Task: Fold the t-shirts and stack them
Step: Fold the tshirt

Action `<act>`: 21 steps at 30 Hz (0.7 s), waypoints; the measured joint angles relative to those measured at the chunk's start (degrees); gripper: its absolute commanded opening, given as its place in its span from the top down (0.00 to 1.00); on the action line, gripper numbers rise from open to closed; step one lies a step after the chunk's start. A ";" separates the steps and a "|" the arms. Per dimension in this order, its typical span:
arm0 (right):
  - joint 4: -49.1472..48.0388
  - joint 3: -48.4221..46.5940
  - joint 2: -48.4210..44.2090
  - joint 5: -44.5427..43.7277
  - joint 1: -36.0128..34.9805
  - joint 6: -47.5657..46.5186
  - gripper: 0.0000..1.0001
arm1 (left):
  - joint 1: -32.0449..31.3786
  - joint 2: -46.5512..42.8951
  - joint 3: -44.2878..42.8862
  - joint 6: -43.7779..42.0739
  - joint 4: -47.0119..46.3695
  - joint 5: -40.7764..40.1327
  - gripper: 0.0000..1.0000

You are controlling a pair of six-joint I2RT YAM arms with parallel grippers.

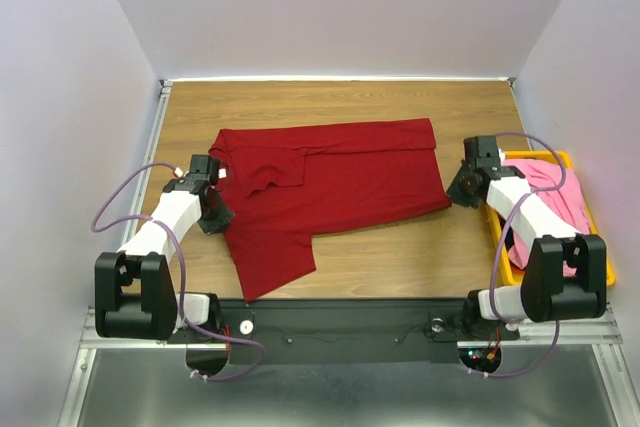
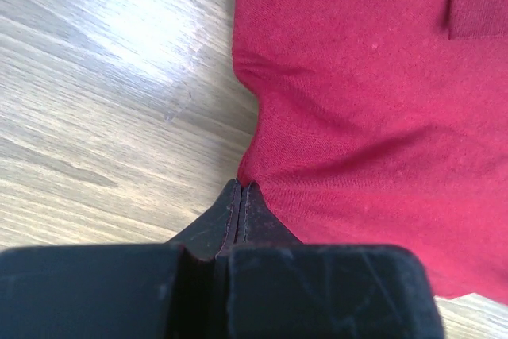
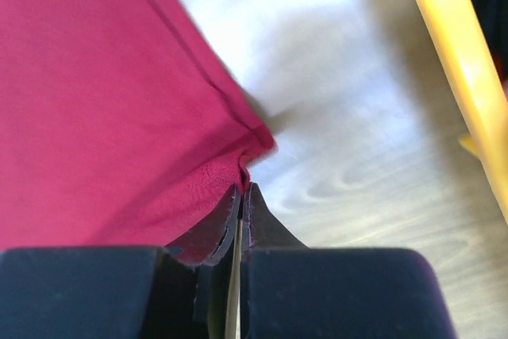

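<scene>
The dark red t-shirt (image 1: pixel 340 177) lies spread on the wooden table, with its upper part folded over and one sleeve hanging toward the front edge. My left gripper (image 1: pixel 220 215) is at the shirt's left edge. In the left wrist view its jaws (image 2: pixel 240 186) are shut, pinching the hem of the red cloth (image 2: pixel 365 101). My right gripper (image 1: pixel 454 192) is at the shirt's right corner. In the right wrist view it (image 3: pixel 244 186) is shut on that corner of the cloth (image 3: pixel 103 101). A pink t-shirt (image 1: pixel 548 179) lies bunched in the bin at the right.
A yellow plastic bin (image 1: pixel 597 237) stands at the right edge of the table, partly under my right arm; its rim (image 3: pixel 460 61) passes close to the right gripper. Bare wood (image 1: pixel 380 247) lies in front of the shirt. Grey walls enclose the table.
</scene>
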State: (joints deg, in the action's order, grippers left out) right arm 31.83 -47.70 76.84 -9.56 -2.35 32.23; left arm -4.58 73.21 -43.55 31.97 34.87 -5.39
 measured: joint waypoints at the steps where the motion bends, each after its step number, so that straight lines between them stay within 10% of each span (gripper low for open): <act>1: 0.02 -1.57 0.59 0.39 0.00 -0.04 0.99 | 0.35 0.02 -0.09 -0.20 -0.04 0.17 1.00; 21: 0.26 -15.72 13.07 2.56 0.00 -1.60 0.99 | 2.78 9.05 -11.15 -4.70 -2.91 2.80 1.00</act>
State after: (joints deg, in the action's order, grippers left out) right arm 32.10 -63.42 89.91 -7.01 -2.35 30.63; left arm -1.80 82.26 -54.70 27.27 31.97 -2.59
